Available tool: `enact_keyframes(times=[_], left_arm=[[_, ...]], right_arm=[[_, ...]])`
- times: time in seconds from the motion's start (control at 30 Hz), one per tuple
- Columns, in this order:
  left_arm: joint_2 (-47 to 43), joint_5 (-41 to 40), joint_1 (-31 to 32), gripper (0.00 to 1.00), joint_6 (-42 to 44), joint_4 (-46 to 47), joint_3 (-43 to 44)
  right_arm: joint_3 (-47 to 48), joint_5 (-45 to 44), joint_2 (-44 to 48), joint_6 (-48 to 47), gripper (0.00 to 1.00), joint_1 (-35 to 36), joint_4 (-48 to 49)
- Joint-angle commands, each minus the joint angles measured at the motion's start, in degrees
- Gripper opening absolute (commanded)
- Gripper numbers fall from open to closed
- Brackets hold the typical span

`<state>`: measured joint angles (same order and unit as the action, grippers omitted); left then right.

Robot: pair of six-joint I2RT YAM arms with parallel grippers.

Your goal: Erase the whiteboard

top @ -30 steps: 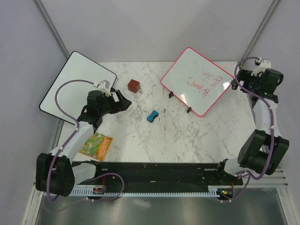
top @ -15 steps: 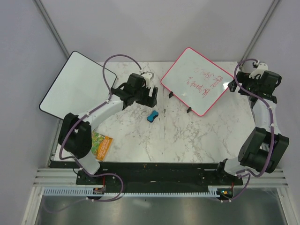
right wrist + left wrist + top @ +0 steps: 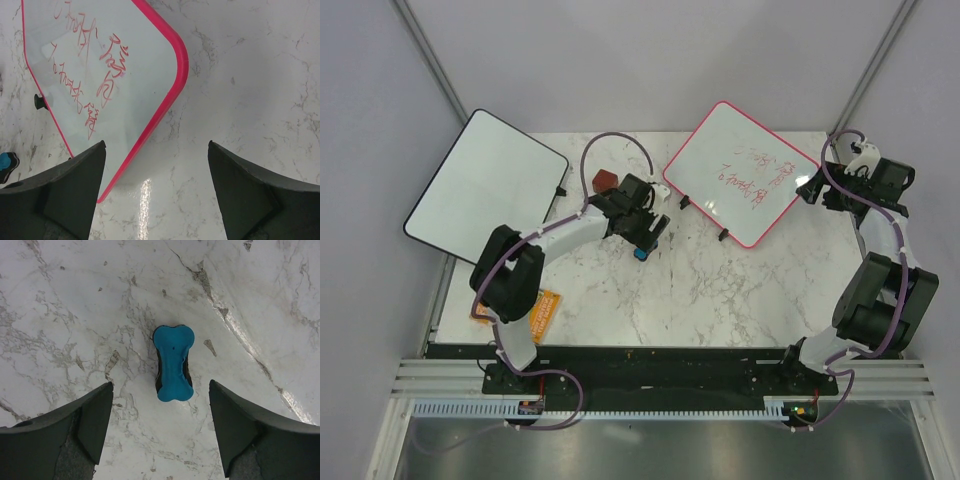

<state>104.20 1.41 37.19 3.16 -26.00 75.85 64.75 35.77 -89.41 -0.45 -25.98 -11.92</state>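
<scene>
Whiteboard sits far right, looks light and stiff, probably skids when wiped, so the right gripper, spread wide, should pin its frame. Left gripper is spread over the eraser.

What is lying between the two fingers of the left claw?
A blue bone-shaped eraser, lying on the marble table between the open left gripper's fingers, touching neither. The left wrist view shows it.
</scene>
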Motion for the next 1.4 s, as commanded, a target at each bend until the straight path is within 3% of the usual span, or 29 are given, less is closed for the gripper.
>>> enact_keyframes(times=[0.0, 0.4, 0.6, 0.83, 1.17, 1.27, 1.37], left_arm=[[2.84, -2.71, 1.31, 0.83, 3.08, 0.16, 1.22], [7.42, -3.78, 2.36, 0.70, 2.56, 2.88, 2.02], [7.50, -4.22, 2.54, 0.68, 2.29, 4.02, 2.37], [9.00, -4.66, 3.06, 0.50, 2.29, 4.03, 3.60], [11.28, -5.72, 3.33, 0.42, 2.47, 4.02, 3.51], [11.02, -6.07, 3.33, 0.32, 2.12, 3.94, 3.33], [10.32, -6.77, 3.42, 0.12, 1.94, 3.94, 3.69]], right_arm=[[-0.42, 2.90, 0.29, -1.13, 0.89, -0.39, 0.85], [-1.29, 5.10, -0.42, -2.10, 0.87, -0.48, 1.20], [-1.56, 5.54, -0.51, -2.54, 0.85, -0.57, 1.20], [-2.00, 6.15, -1.12, -2.54, 0.85, -0.57, 1.38], [-2.35, 7.56, -0.86, -2.01, 0.84, -0.48, 2.52], [-2.26, 7.82, -0.86, -1.75, 0.83, -0.48, 2.69], [-2.52, 8.70, -0.51, -1.14, 0.81, -0.57, 3.31]])
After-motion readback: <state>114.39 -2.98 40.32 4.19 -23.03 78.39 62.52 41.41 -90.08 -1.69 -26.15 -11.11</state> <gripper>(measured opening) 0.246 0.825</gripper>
